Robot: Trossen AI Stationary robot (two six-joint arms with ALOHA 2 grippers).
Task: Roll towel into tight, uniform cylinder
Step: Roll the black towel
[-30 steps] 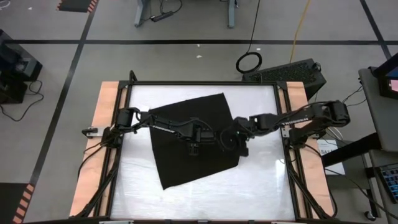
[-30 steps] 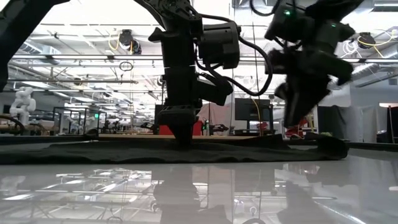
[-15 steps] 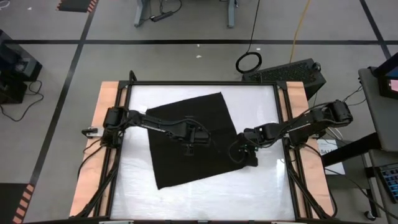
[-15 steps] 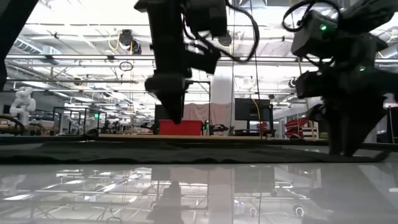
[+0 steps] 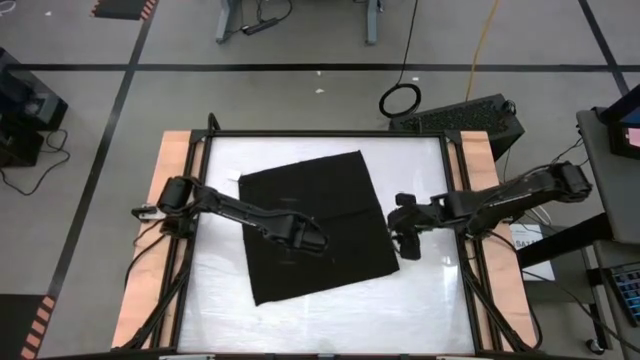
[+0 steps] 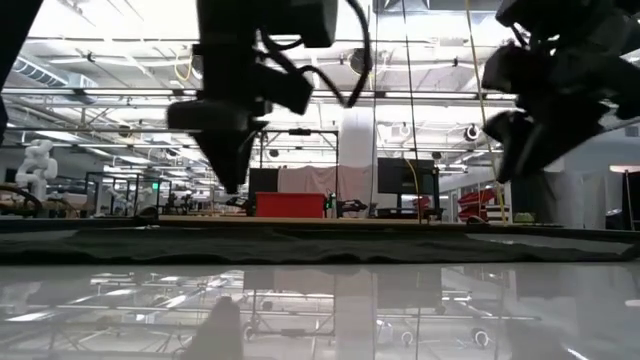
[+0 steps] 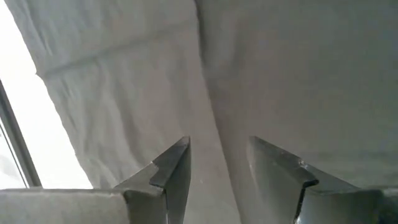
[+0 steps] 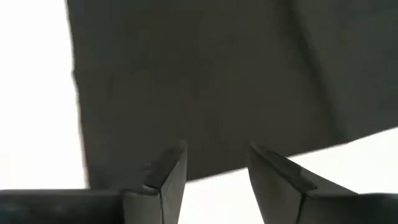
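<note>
The black towel [image 5: 318,210] lies spread flat and single-layered on the white table [image 5: 420,170], turned a little askew. My left gripper [image 5: 308,243] hangs open above the towel's near middle, clear of it in the low view [image 6: 232,180]; its wrist view shows bare cloth [image 7: 261,74] beneath its parted fingers. My right gripper [image 5: 410,250] is open and raised [image 6: 510,165] just beyond the towel's right edge; its wrist view shows the towel's edge [image 8: 205,93] and white table under it.
Black rails frame the table, with wooden boards [image 5: 172,190] along both sides. Bare tabletop [image 5: 330,325] runs along the near edge and to the right of the towel. A dark case [image 5: 470,118] stands beyond the far right corner.
My left gripper has risen off the towel and drifted a little toward the table's left edge. My right gripper has gone toward the right edge, dipped to the table and come up again. The towel's right part, bunched up before, now lies flat.
</note>
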